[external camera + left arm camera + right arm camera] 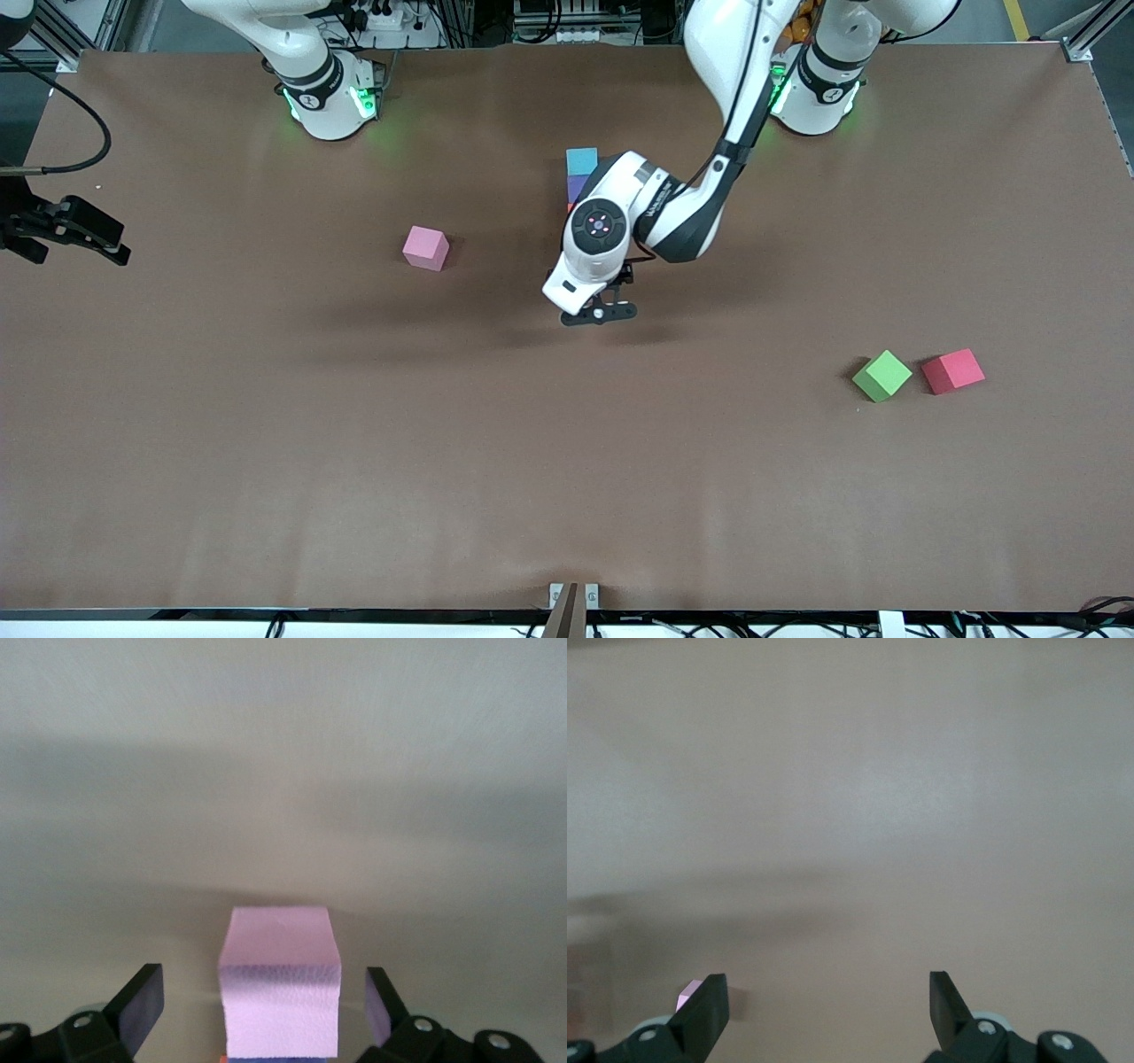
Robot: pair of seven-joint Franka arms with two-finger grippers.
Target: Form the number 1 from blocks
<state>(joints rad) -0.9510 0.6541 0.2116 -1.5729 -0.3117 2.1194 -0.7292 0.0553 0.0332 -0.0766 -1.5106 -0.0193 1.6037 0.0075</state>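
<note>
Right tool point(66, 232) waits at the right arm's end of the desk point(532, 478), jaws spread, nothing between them; its wrist view shows bare desk and a sliver of pink at the edge.

Pink block point(425, 247) lies alone on the desk, well apart from the column and nearer the right arm's base.

Column of blocks sits mid-desk under the left arm: light blue block point(581, 161) at the end closest to the bases, a purple block point(576, 188) touching it, a sliver of orange below that; the rest is hidden by the wrist.

Left tool point(601, 312) hangs over the column's camera-side end. In the wrist view its fingers point(140, 1003) stand clear on either side of a pink block point(282, 992), not touching it. Judged: block just set down, tool released.

Green cube point(881, 375) and red cube point(952, 370) sit just beside each other toward the left arm's end, not needed.

Risks: a tilted lift could let a finger drag the light foam block and skew the line; the pink block may be set off-line when added.
</note>
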